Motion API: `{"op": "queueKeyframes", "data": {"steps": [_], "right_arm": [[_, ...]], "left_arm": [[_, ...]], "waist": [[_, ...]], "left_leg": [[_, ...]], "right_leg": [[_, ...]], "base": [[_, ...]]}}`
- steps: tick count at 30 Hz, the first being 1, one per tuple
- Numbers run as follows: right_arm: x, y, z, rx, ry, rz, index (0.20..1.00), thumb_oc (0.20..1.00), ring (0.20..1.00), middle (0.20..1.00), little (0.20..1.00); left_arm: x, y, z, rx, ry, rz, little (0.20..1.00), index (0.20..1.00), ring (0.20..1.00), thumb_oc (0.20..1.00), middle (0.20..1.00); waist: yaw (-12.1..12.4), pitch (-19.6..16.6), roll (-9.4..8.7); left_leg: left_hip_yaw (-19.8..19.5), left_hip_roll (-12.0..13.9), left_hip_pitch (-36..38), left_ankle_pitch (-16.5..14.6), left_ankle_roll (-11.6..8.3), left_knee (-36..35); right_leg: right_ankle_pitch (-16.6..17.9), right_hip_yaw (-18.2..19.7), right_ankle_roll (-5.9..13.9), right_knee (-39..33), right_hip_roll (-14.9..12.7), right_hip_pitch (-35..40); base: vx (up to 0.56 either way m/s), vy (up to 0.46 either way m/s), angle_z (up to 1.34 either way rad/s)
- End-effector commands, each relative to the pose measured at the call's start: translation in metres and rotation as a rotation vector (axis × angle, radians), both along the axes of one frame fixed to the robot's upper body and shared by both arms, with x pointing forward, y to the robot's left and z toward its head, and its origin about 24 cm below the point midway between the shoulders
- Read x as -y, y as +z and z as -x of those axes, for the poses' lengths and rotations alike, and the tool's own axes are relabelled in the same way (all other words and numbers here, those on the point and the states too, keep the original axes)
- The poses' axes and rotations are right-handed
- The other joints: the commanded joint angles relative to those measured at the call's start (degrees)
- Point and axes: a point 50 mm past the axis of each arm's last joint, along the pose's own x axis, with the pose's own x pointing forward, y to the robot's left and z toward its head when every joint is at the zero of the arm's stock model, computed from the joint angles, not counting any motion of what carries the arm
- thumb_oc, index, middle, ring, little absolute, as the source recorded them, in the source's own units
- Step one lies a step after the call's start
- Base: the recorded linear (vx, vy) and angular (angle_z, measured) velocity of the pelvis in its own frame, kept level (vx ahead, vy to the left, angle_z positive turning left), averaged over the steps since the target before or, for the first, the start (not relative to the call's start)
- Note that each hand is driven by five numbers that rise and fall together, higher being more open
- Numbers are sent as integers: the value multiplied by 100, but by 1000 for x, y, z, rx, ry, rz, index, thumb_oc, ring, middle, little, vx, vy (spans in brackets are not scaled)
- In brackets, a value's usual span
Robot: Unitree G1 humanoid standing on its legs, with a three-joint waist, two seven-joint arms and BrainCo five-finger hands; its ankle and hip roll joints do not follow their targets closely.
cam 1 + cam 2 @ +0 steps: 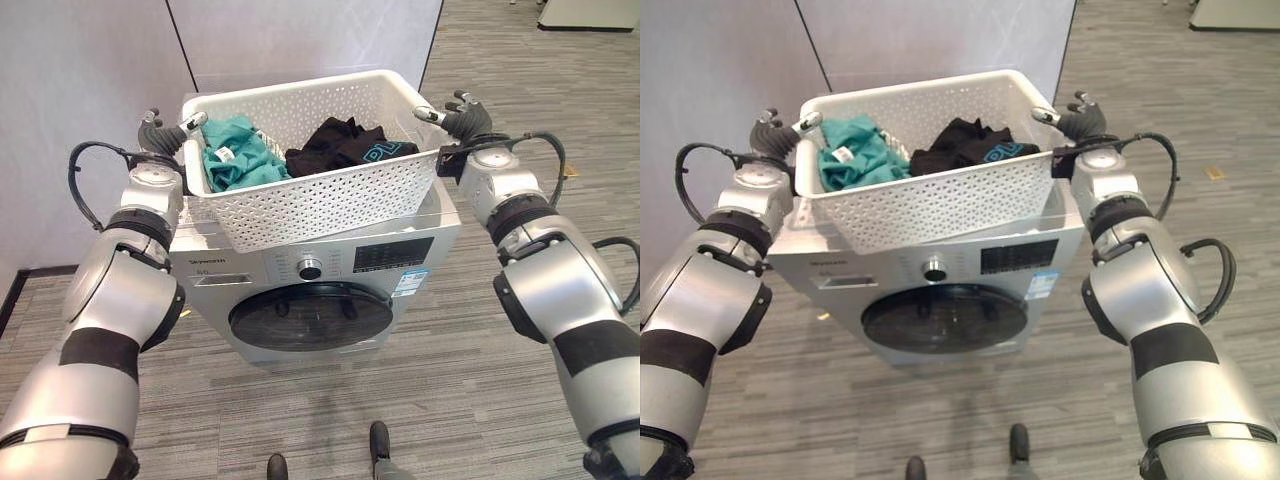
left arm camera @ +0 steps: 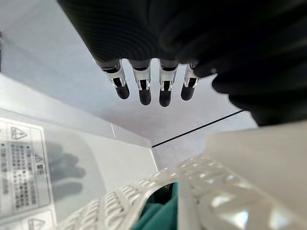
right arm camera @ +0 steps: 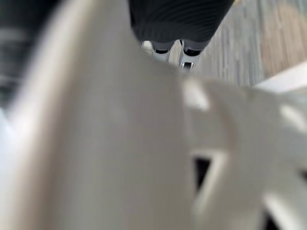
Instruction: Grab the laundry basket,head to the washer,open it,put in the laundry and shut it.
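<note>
Two piles of laundry, teal [image 1: 232,155] and black [image 1: 345,143], sit in the white laundry basket [image 1: 320,195], which rests on top of the washer [image 1: 310,290], door [image 1: 310,316] closed. Left hand [image 1: 163,133] is at the basket's left rim with fingers straight, gripping nothing. Right hand [image 1: 458,117] is at the right rim, and its fingers are straight too. Grey partition [image 1: 90,100] behind.
</note>
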Motion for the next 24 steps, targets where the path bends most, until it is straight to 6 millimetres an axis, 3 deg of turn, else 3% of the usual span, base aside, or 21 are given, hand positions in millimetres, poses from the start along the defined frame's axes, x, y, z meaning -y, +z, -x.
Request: {"op": "queueKeyframes", "data": {"steps": [1,5,13,21,24], "right_arm": [[-16,49,1,127,-15,-19,1000,1000,1000,1000,1000],[-19,46,0,156,-3,-212,1000,1000,1000,1000,1000],[-15,47,1,200,-5,-481,1000,1000,1000,1000,1000],[-8,55,3,285,-19,-613,1000,1000,1000,1000,1000],[2,58,5,308,-47,-567,1000,1000,1000,1000,1000]], "left_arm": [[3,65,1,205,17,111,1000,1000,1000,1000,1000],[5,49,-1,213,5,276,1000,1000,1000,1000,1000],[12,43,-3,205,-11,316,1000,1000,1000,1000,1000],[26,46,-6,249,-53,339,1000,1000,1000,1000,1000],[33,53,-7,282,-82,315,1000,1000,1000,1000,1000]], "waist": [[54,625,329],[130,568,347],[248,473,359],[360,365,394],[407,337,392]], "left_leg": [[-544,31,113,-96,-30,-73],[-580,18,157,-126,-23,-73],[-626,5,209,-149,-19,-73],[-706,3,264,-158,-19,-73],[-738,7,290,-156,-24,-73]], "right_leg": [[-481,-320,582,-12,-210,444],[-521,-371,576,-12,-217,531],[-569,-445,575,-12,-223,642],[-624,-542,576,-12,-228,770],[-649,-573,564,-12,-217,835]], "base": [[0,0,0],[12,0,3],[9,3,2],[7,-2,5],[7,-13,4]]}}
